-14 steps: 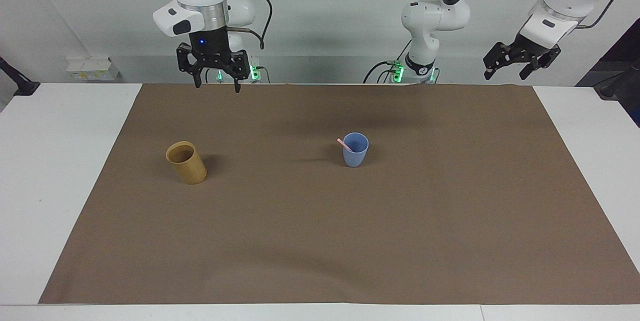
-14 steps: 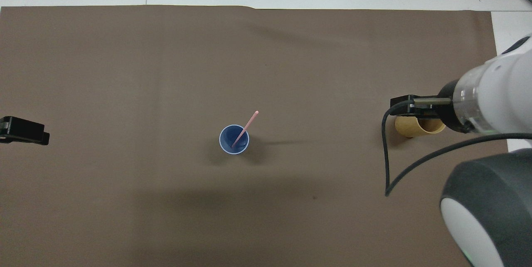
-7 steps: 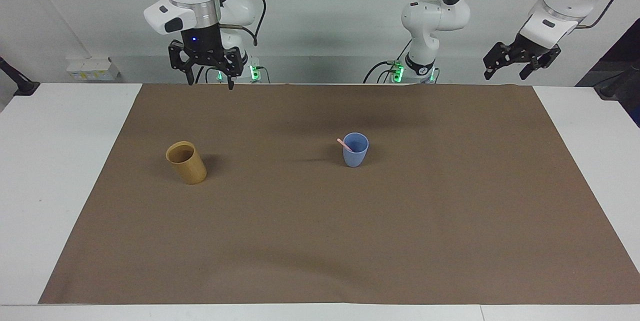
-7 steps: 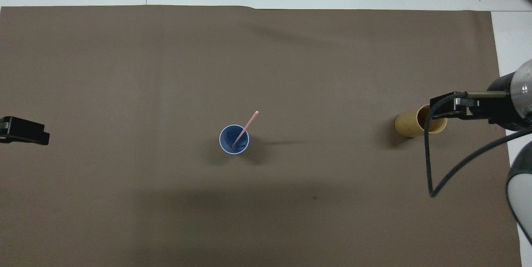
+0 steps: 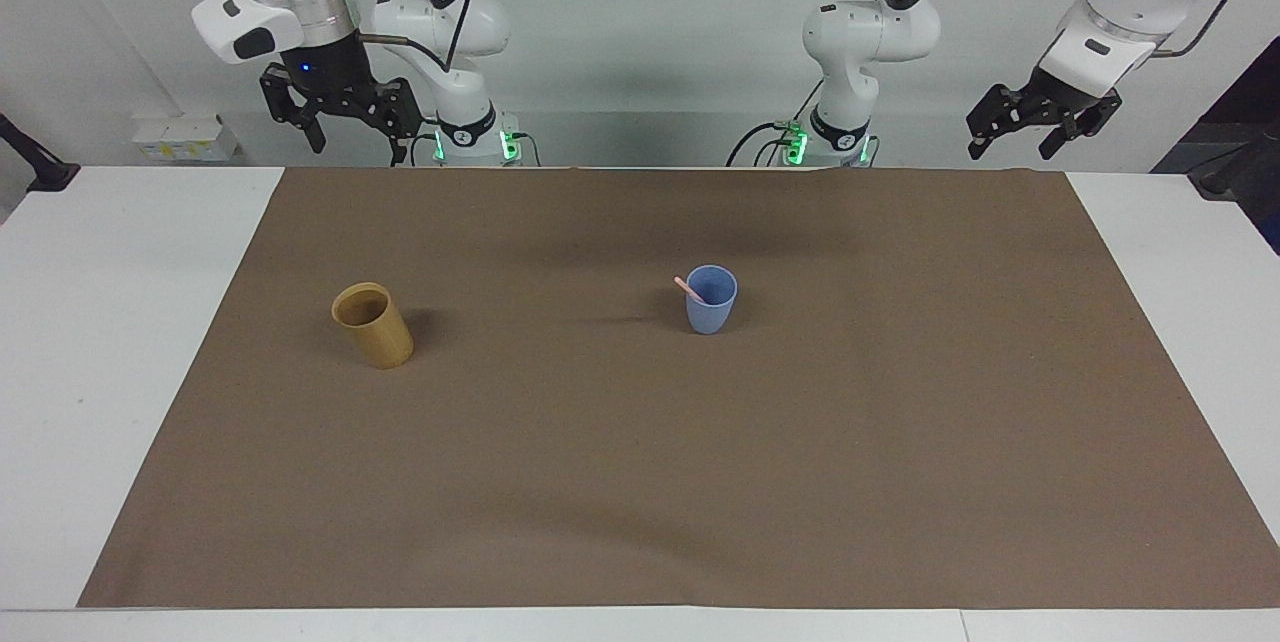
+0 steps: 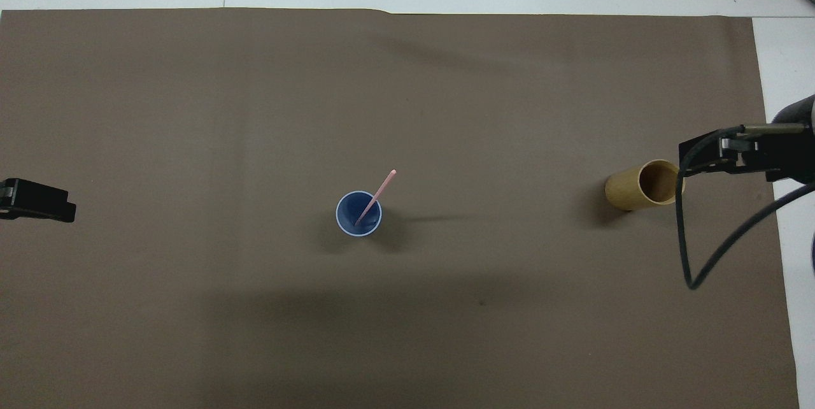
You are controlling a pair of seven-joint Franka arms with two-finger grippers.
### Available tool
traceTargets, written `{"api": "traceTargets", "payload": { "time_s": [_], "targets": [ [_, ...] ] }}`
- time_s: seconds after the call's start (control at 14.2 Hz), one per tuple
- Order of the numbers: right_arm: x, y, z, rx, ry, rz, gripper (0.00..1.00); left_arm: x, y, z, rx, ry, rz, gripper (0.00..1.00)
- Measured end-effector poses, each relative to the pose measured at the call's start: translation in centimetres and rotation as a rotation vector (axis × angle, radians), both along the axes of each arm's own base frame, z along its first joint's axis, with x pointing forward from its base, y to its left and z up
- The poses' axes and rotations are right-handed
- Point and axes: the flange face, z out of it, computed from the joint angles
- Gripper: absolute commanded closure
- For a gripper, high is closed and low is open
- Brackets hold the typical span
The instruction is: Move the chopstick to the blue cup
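Pink chopstick point(image 6: 375, 197) leaning in blue cup point(image 6: 358, 213), tan cup point(image 6: 643, 185) apart

A brown mat point(image 5: 700, 482) covers the white table point(image 5: 100, 322) before a pale wall point(image 5: 650, 22).

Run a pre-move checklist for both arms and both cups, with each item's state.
1. Chopstick in blue cup, leaning on its rim: ok.
2. Blue cup upright on the brown mat: ok.
3. Tan cup holds no chopstick: ok.
4. Right gripper open, holding nothing, raised near its base: ok.
5. Left gripper open, holding nothing, waiting raised at its end: ok.
6. A second chopstick anywhere: cannot tell, only one shows.
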Motion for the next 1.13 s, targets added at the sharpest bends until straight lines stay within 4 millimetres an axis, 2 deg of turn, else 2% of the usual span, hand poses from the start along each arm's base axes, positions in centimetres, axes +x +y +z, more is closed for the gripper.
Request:
{"api": "traceTargets", "payload": {
  "time_s": [0.35, 1.13],
  "targets": [
    [0.0, -1.4, -0.3, 0.031, 0.014, 0.019, 0.0, 0.0, 0.0, 0.0, 0.0, 0.0, 0.0, 0.0],
    [-0.5, -1.3, -0.7, 0.031, 0.026, 0.022, 0.0, 0.0, 0.0, 0.0, 0.0, 0.0, 0.0, 0.0]
  ]
}}
